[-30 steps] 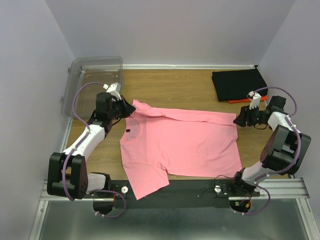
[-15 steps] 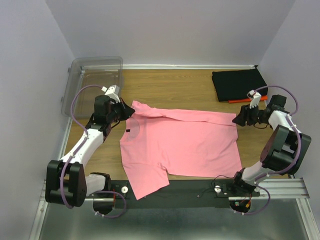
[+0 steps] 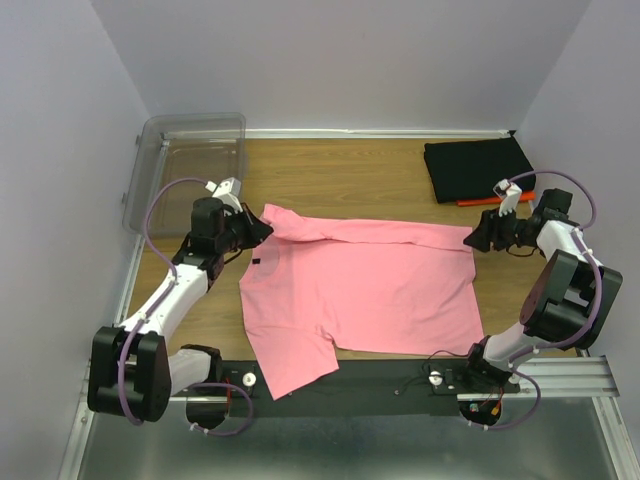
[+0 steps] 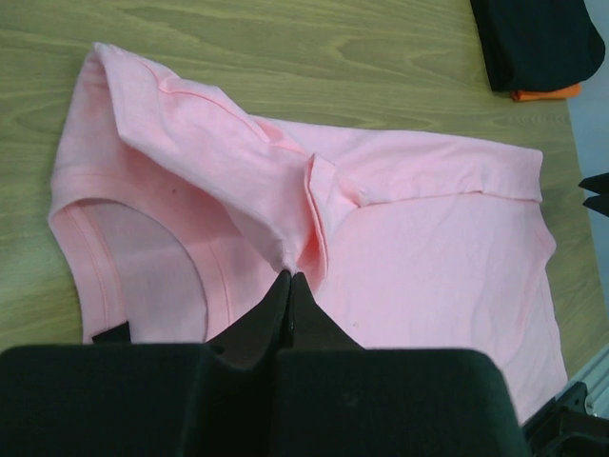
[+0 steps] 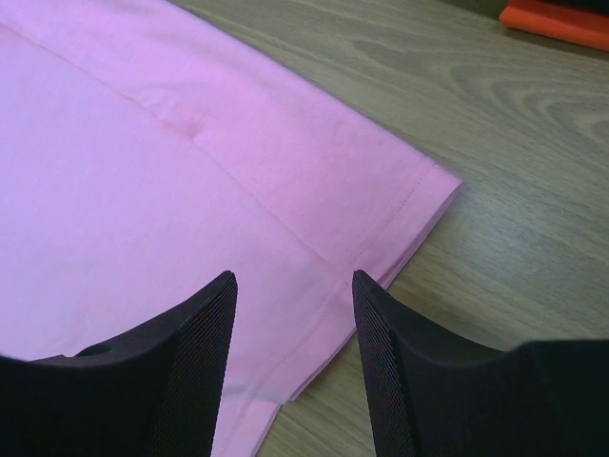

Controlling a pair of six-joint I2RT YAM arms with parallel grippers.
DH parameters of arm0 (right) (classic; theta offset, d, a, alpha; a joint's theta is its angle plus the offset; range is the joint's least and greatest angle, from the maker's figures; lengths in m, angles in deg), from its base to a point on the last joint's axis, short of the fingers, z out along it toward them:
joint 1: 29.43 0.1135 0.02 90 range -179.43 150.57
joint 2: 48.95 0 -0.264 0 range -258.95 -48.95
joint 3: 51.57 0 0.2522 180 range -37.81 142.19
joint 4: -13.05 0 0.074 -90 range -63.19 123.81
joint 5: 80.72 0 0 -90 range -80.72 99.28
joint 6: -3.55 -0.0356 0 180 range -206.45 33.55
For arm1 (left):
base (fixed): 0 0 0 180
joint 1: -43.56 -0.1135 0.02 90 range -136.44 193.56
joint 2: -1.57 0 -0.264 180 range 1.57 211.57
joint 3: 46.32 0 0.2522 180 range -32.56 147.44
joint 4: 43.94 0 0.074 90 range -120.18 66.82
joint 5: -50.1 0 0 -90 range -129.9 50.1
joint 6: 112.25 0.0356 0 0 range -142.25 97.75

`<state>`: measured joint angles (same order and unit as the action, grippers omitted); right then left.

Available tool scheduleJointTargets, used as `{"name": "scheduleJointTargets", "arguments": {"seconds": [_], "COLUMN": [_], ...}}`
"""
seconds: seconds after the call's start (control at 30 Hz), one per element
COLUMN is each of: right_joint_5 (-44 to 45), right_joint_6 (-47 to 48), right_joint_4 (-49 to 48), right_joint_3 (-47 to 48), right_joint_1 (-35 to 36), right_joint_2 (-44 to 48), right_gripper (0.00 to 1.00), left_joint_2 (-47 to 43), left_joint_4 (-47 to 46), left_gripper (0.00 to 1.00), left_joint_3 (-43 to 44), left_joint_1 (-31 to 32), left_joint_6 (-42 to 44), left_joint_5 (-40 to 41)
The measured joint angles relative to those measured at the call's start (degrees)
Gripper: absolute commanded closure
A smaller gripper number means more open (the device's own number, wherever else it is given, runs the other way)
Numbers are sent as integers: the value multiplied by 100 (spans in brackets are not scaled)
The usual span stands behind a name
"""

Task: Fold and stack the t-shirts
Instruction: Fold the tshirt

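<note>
Wood table (image 3: 380,180) carries the work. The pink shirt (image 3: 370,285) lies spread across its middle, collar to the left and hem to the right. Its near sleeve hangs over the table's near edge, and its far long edge is turned over in a narrow band. A clear bin (image 3: 190,150) sits at the far left corner. The black shirt (image 3: 478,168), folded into a rectangle, rests at the far right on the orange shirt (image 3: 480,201), which shows only as a sliver.

The left gripper (image 4: 288,281) has its fingers pressed together on a ridge of pink cloth at the far shoulder, beside the collar. The right gripper (image 5: 293,279) has its fingers apart over the far hem corner and is not gripping. I cannot tell whether they touch the cloth.

The step in hand looks like the first lengthwise fold of the pink shirt. The next move probably calls for the right gripper to pinch that hem corner. Both arms could then carry the far edge toward the near side together, keeping it taut so the fold lands straight.
</note>
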<state>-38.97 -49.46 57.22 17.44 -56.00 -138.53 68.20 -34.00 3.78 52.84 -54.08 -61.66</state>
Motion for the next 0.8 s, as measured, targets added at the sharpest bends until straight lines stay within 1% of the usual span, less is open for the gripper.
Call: {"name": "scheduleJointTargets", "arguments": {"seconds": [0.47, 0.8], "right_joint_5": [-55, -79], "right_joint_6": [-11, -9], "right_joint_4": [85, 116], "right_joint_3": [0, 74], "right_joint_1": [63, 66], "right_joint_2": [0, 0], "right_gripper": [40, 40], "left_joint_2": [-234, -286], "left_joint_4": [-68, -81], "left_gripper": [100, 100], "left_joint_3": [-275, -310], "left_joint_1": [437, 540], "left_joint_6": [-446, -608], "left_joint_5": [44, 138]}}
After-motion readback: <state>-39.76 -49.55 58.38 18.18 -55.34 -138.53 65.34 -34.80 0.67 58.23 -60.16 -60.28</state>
